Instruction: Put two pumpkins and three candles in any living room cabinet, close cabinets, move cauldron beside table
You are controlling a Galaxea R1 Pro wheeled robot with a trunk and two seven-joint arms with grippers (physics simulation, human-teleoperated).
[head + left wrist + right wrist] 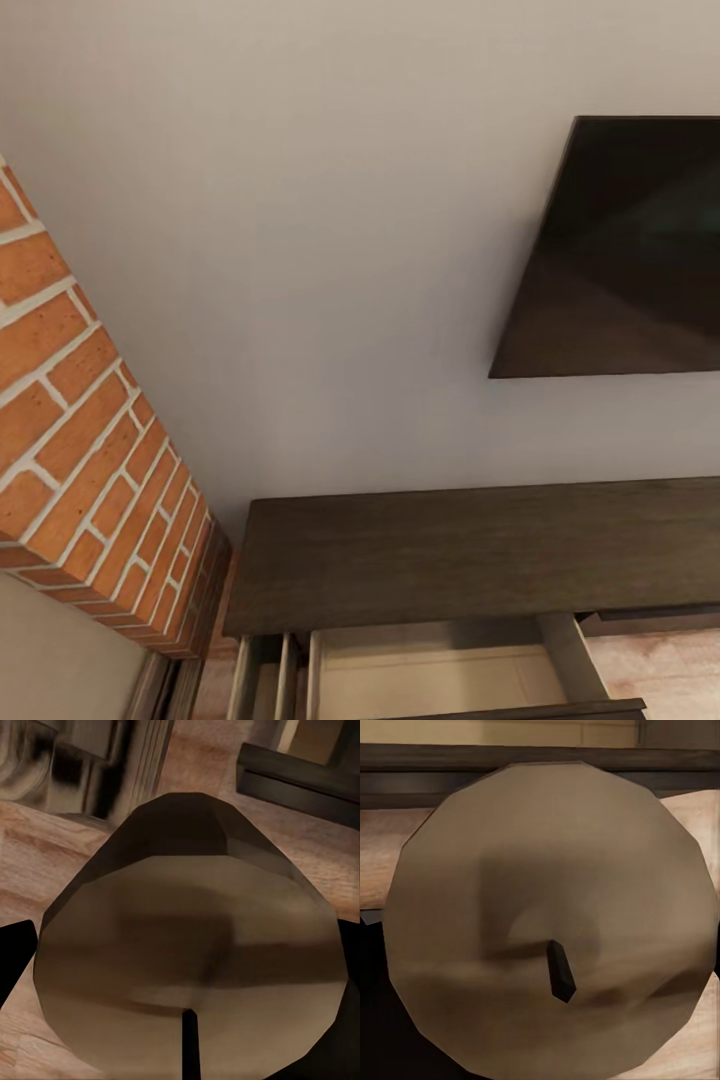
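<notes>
A tan candle [187, 930] with a short dark wick looms close in the left wrist view. My left gripper [187, 967] is shut on it, a black finger [15, 952] showing at each side. A second tan candle [547, 915], seen end-on with its wick, sits in my right gripper [547, 945], which is shut on it. The dark-brown cabinet [470, 550] stands against the wall in the head view, low in the picture. One of its drawers [430, 680] is pulled out, showing a pale inside. Its dark front [435, 757] lies just beyond the right candle.
A red brick fireplace column [80, 420] juts out left of the cabinet. A dark television [620, 250] hangs on the pale wall above it. Wooden floor [670, 670] shows right of the open drawer and under both candles.
</notes>
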